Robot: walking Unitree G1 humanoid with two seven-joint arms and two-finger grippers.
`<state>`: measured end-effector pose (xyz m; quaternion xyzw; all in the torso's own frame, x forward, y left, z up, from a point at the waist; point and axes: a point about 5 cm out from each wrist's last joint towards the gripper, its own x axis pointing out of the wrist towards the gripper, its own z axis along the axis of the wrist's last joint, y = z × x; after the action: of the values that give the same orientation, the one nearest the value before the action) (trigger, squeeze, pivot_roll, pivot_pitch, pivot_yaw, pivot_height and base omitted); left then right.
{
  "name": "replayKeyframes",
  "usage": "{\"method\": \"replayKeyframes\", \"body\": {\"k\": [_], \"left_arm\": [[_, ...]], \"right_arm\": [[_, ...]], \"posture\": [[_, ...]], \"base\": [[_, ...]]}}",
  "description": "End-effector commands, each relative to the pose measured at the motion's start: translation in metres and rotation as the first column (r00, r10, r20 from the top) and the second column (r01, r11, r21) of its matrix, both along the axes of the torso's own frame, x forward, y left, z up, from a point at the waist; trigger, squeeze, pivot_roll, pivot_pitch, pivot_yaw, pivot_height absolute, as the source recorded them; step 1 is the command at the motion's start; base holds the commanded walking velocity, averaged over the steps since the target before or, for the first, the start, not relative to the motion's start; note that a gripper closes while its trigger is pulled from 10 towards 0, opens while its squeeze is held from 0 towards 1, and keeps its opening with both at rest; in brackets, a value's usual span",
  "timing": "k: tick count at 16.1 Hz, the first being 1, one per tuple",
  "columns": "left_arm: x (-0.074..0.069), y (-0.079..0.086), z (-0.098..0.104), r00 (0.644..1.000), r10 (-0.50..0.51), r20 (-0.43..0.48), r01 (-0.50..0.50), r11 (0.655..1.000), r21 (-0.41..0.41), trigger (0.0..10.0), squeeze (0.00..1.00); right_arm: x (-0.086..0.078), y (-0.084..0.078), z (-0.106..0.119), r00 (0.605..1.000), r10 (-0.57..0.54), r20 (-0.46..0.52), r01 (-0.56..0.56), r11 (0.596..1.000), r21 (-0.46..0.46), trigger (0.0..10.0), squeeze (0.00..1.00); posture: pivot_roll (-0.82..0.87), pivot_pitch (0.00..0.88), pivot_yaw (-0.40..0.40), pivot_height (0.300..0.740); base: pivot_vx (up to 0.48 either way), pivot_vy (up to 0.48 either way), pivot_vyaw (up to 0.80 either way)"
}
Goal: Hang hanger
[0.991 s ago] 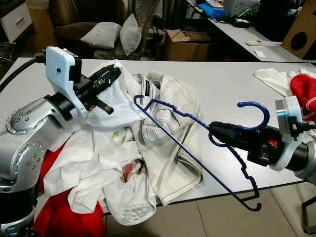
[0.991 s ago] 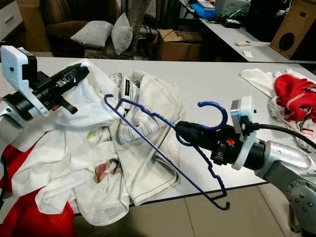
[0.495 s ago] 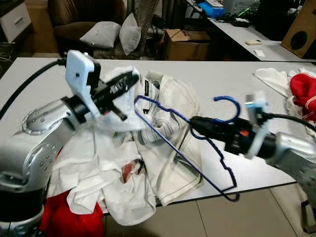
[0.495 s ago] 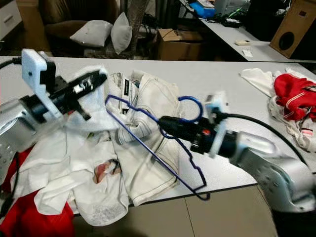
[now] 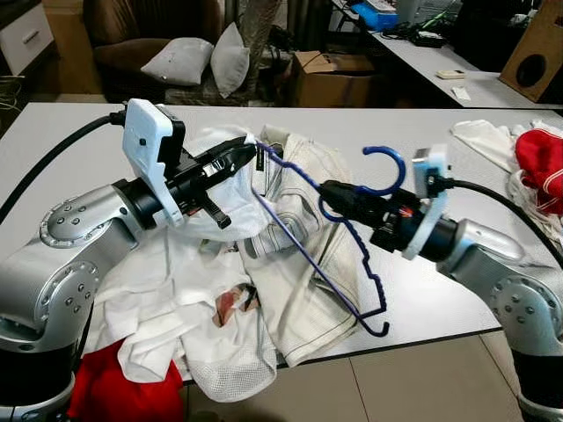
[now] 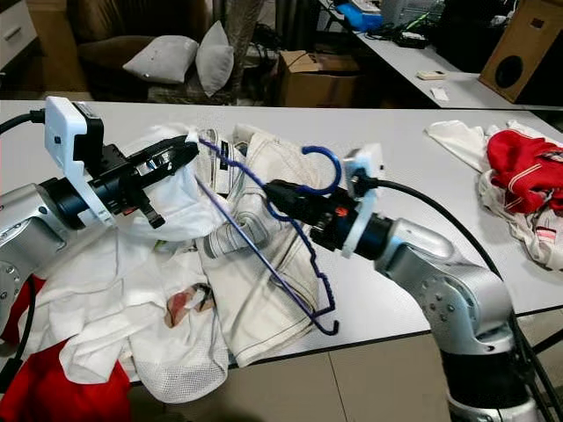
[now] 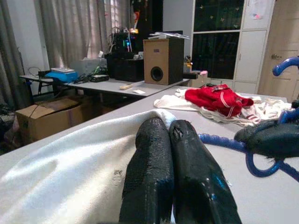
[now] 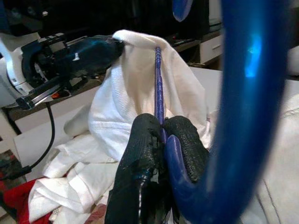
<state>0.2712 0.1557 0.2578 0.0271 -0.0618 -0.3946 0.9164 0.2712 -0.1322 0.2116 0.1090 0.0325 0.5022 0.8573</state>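
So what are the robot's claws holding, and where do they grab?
The right claw pinches the blue hanger at its neck, just below the hook. The left claw pinches a raised fold of the white garment.

**G1 body – appearance notes**

Both arms silver metal w/ rounded joint housings, small dark screws in rows on the shells. White boxy camera block on each wrist, black cable running back from it. Left gripper (image 5: 244, 156) and right gripper (image 5: 327, 188): long black fingers, matte, scuffed surface. Red mark near right wrist.
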Motion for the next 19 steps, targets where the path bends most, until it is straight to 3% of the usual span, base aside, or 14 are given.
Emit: {"method": "replayKeyframes", "body": {"k": [1, 2, 4, 7, 9, 11, 13, 14, 16, 17, 18, 19], "left_arm": [[0.001, -0.003, 0.007, 0.999, 0.007, 0.033, -0.007, 1.000, -0.005, 0.0, 0.00], [0.002, -0.002, 0.010, 0.999, 0.016, 0.040, -0.015, 1.000, -0.017, 0.0, 0.00], [-0.002, -0.003, 0.012, 0.999, -0.007, 0.051, 0.008, 1.000, -0.023, 0.0, 0.00], [-0.004, 0.001, 0.012, 0.999, -0.001, 0.051, 0.002, 1.000, -0.022, 0.0, 0.00], [-0.001, 0.011, 0.012, 0.995, 0.082, 0.064, -0.081, 0.997, -0.013, 0.0, 0.00], [-0.004, 0.019, 0.014, 0.991, 0.115, 0.075, -0.114, 0.993, -0.012, 0.0, 0.00], [-0.018, 0.014, 0.017, 0.996, 0.014, 0.086, -0.010, 0.999, -0.043, 0.0, 0.00], [-0.021, 0.013, 0.017, 0.997, -0.015, 0.081, 0.018, 0.999, -0.038, 0.0, 0.00], [-0.019, 0.016, 0.015, 0.997, 0.008, 0.080, -0.008, 1.000, -0.008, 0.0, 0.00], [-0.010, 0.026, 0.017, 0.988, 0.116, 0.102, -0.116, 0.993, -0.005, 0.0, 0.00], [0.003, 0.043, 0.037, 0.938, 0.275, 0.212, -0.260, 0.961, -0.093, 0.0, 0.00], [0.004, 0.045, 0.043, 0.925, 0.298, 0.238, -0.275, 0.953, -0.124, 0.0, 0.00]], "right_arm": [[-0.003, 0.005, -0.005, 0.999, 0.049, -0.014, -0.050, 0.996, -0.068, 10.0, 0.00], [-0.007, 0.008, -0.010, 0.997, 0.075, -0.035, -0.077, 0.994, -0.082, 10.0, 0.00], [0.001, 0.010, -0.019, 0.991, -0.022, -0.131, 0.018, 0.999, -0.026, 10.0, 0.00], [0.013, 0.009, -0.026, 0.947, -0.150, -0.283, 0.196, 0.970, 0.141, 10.0, 0.00], [0.008, 0.012, -0.024, 0.926, -0.099, -0.364, 0.210, 0.936, 0.282, 10.0, 0.00], [-0.002, 0.008, -0.030, 0.876, -0.069, -0.478, 0.281, 0.878, 0.388, 10.0, 0.00], [0.001, -0.003, -0.040, 0.787, -0.097, -0.610, 0.419, 0.809, 0.411, 10.0, 0.00], [0.003, -0.005, -0.041, 0.768, -0.105, -0.632, 0.445, 0.798, 0.408, 10.0, 0.00], [0.008, -0.010, -0.036, 0.768, -0.133, -0.627, 0.466, 0.788, 0.403, 10.0, 0.00], [0.012, -0.012, -0.021, 0.799, -0.130, -0.587, 0.451, 0.774, 0.443, 10.0, 0.00], [0.019, -0.019, 0.012, 0.879, -0.148, -0.454, 0.396, 0.758, 0.518, 10.0, 0.00], [0.021, -0.021, 0.021, 0.892, -0.157, -0.423, 0.386, 0.752, 0.535, 10.0, 0.00]], "posture": [[0.08, 0.000, -0.081, 0.740], [0.08, 0.000, -0.081, 0.740], [0.08, 0.000, -0.081, 0.740], [0.08, 0.000, -0.080, 0.740], [0.08, 0.000, -0.080, 0.740], [0.08, 0.000, -0.077, 0.740], [0.07, 0.000, -0.072, 0.740], [0.07, 0.000, -0.072, 0.740], [0.07, 0.000, -0.072, 0.740], [0.07, 0.000, -0.072, 0.740], [0.07, 0.000, -0.079, 0.740], [0.07, 0.000, -0.079, 0.740]], "base": [[0.000, 0.000, 0.00], [0.000, 0.000, 0.00], [0.000, 0.000, 0.00], [0.000, 0.000, 0.00], [0.000, 0.000, 0.00], [0.000, 0.000, 0.00], [0.000, 0.000, 0.00], [0.000, 0.000, 0.00], [0.000, 0.000, 0.00], [0.000, 0.000, 0.00], [0.000, 0.000, 0.00], [0.000, 0.000, 0.00]]}}
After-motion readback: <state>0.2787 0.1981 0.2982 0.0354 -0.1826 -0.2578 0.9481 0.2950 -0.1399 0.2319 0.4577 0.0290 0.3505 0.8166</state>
